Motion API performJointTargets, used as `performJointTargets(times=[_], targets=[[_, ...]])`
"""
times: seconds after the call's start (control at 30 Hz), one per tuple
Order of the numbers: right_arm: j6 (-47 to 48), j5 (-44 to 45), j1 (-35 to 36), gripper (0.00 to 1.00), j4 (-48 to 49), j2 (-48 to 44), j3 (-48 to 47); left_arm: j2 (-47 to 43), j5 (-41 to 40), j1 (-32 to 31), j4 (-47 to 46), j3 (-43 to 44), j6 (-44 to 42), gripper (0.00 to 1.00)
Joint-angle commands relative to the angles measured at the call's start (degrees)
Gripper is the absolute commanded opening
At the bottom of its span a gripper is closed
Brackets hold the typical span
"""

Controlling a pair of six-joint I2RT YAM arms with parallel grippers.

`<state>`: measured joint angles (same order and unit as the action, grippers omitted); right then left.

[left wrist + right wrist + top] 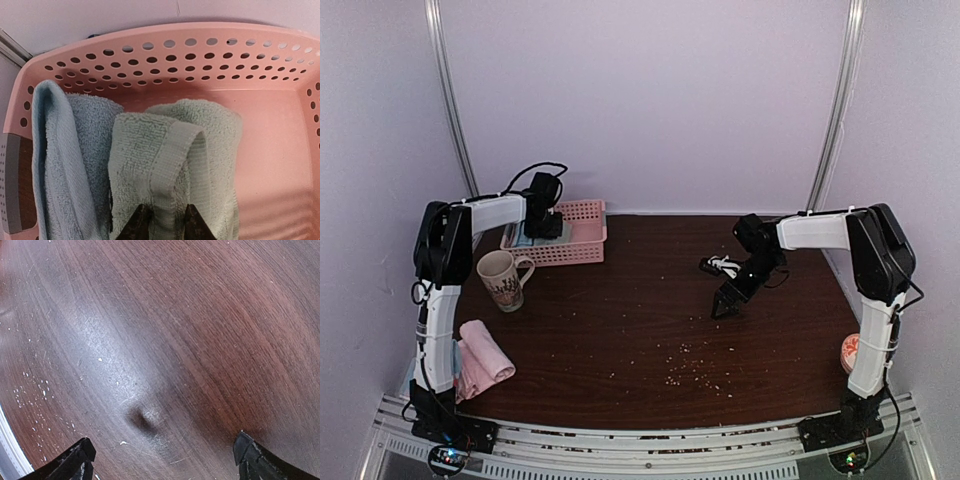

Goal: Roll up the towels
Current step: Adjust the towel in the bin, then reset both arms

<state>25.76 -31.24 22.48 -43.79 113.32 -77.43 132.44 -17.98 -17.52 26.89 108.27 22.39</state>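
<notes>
Early-to-mid task. One pink towel (485,352) lies on the tabletop (640,330) at the near left by the left arm's base. It is still waiting to be rolled and put in the basket.

Two towels are in the pink basket (210,55) at the far left. The sage green towel (165,150) sits loosely folded in the middle, and the light blue towel (60,165) is touching it along the basket's left wall.

The left gripper (165,227) is down in the basket, fingers close together and clamped on a raised fold of the sage green towel. It looks like the put-down step, with the towel being set into the basket.

The right gripper (728,300) hovers over bare tabletop mid-right, fingers wide apart and holding nothing. A mug (502,280) stands just in front of the basket.

Left to do: let go of the green, then roll the towels at the near left. No dotted towel is visible.
</notes>
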Motion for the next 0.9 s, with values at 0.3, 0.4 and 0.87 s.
performJointTargets(times=[0.3, 0.4, 0.87], targets=[[0.96, 0.84, -0.07, 1.00, -1.19, 3.35, -0.53, -5.06, 0.75, -0.64, -1.24, 0.46, -0.71, 0.27], [1.23, 0.91, -0.07, 1.00, -1.50, 3.09, -0.61, -6.13, 0.84, -1.72, -1.23, -0.30, -0.50, 0.28], [-8.42, 19.70, -3.95, 1.00, 13.07, -19.46, -5.95, -29.35, 5.97, -4.06, -6.52, -11.45, -14.18, 0.37]])
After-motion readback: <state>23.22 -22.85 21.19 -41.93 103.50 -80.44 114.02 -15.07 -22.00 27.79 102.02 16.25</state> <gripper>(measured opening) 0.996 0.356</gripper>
